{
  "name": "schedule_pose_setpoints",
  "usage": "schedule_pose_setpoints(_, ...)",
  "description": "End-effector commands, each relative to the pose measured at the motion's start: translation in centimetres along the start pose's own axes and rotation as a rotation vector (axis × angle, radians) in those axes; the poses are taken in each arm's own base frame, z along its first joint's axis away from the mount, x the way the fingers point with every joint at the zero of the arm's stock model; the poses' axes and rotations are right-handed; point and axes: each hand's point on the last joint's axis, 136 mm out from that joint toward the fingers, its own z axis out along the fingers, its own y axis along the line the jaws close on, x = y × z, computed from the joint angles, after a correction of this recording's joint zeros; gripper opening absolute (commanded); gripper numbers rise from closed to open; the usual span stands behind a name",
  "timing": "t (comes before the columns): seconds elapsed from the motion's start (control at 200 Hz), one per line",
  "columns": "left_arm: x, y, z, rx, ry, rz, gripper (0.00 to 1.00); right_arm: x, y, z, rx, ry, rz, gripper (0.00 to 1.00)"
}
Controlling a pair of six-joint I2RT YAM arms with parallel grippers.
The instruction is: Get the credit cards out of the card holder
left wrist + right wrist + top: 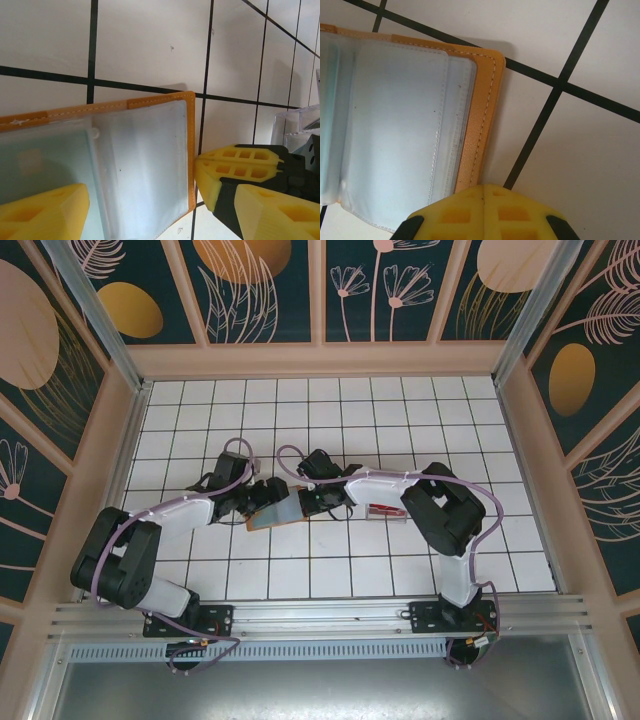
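One card holder (275,515) lies open on the desk (400,420) between two grippers: the left gripper (160,196), fingers apart, straddles its end panel, and the right gripper (485,200), fingers pressed together, meets its orange edge at the tips.

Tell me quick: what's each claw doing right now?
Left gripper: open over the card holder, gripping nothing.
Right gripper: shut, tips at the holder's edge.

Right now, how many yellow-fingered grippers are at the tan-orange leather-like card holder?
2. The left gripper, jaws open, hovers over the open tan-orange leather-like card holder; the right gripper, shut, sits at its stitched edge.
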Motion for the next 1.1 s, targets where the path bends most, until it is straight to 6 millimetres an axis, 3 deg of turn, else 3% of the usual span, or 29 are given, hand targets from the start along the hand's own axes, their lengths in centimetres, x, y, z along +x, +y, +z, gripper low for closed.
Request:
schedule_pose_setpoints(0.0, -1.3, 0.3, -1.2, -0.069, -0.063, 0.018, 0.78, 1.6, 1.0, 1.3, -0.018, 0.055, -0.001, 0.00)
schedule_pose_setpoints(0.15, -2.1, 2.2, -2.5, -0.185, -0.118, 0.007, 0.80, 1.7, 1.1, 1.5, -0.021, 0.060, -0.003, 0.00)
schedule_pose_setpoints(0.305, -1.9, 3.9, -2.2, -0.251, -0.105, -0.011, 0.80, 1.7, 1.1, 1.5, -0.021, 0.061, -0.003, 0.00)
schedule_pose_setpoints(0.741, -0.5, 4.4, -0.4, -0.236, -0.012, -0.026, 0.79, 1.7, 1.2, 1.6, -0.022, 0.063, -0.004, 0.00)
schedule_pose_setpoints(1.096, -0.6, 0.1, 0.1, -0.012, 0.015, 0.008, 0.79, 1.6, 1.3, 1.6, -0.024, 0.063, -0.003, 0.00)
